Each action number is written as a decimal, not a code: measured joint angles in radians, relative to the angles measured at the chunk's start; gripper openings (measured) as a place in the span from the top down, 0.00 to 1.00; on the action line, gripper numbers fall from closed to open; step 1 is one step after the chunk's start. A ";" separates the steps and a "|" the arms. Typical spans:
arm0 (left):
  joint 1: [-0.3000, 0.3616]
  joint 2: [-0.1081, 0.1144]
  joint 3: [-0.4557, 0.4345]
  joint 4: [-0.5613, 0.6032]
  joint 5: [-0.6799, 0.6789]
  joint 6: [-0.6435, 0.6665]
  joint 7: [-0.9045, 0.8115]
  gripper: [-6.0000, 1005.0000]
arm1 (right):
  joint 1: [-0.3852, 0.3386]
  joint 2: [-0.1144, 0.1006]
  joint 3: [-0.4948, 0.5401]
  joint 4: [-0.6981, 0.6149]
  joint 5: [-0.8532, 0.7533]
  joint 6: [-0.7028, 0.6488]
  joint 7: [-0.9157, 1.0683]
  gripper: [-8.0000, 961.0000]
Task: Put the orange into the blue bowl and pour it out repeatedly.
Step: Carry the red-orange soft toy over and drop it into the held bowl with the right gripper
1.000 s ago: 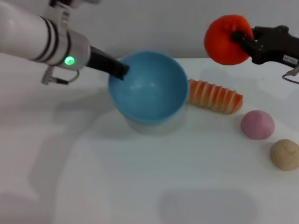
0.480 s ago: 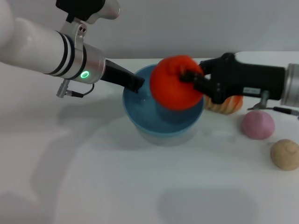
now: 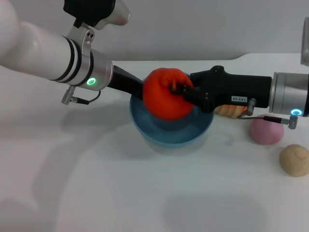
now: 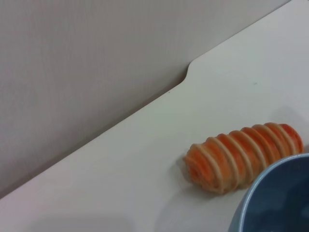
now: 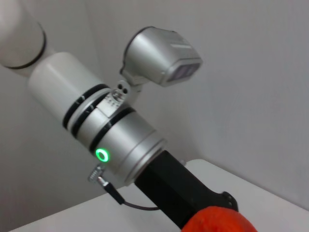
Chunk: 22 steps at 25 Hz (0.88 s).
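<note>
Tabletop [image 3: 145, 193]: orange [image 3: 161, 94] in right gripper [image 3: 179, 92].

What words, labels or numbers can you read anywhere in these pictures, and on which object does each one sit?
White label on the black right gripper, which holds the red-orange roundish orange over the light blue glossy bowl: too small to read.
Left gripper at the bowl's rim: no text seen.
Striped orange bread loaf: none.
</note>
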 joint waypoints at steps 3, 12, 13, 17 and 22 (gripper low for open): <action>0.001 0.001 -0.004 -0.001 -0.005 -0.001 0.000 0.99 | 0.004 0.001 -0.003 0.007 0.000 0.021 0.018 0.95; 0.002 0.004 -0.007 -0.003 -0.006 -0.011 0.001 0.99 | -0.009 -0.002 0.003 -0.011 0.000 0.025 0.038 0.60; 0.002 0.004 -0.008 -0.003 -0.005 -0.015 0.001 0.99 | -0.014 -0.002 0.003 -0.016 0.001 0.023 0.038 0.56; 0.002 0.005 -0.017 -0.005 0.000 -0.026 0.001 0.99 | -0.037 -0.002 0.006 -0.044 0.006 0.008 0.043 0.50; 0.002 0.006 -0.035 -0.013 0.001 -0.030 0.002 0.99 | -0.097 0.001 0.029 -0.127 0.013 -0.013 0.048 0.49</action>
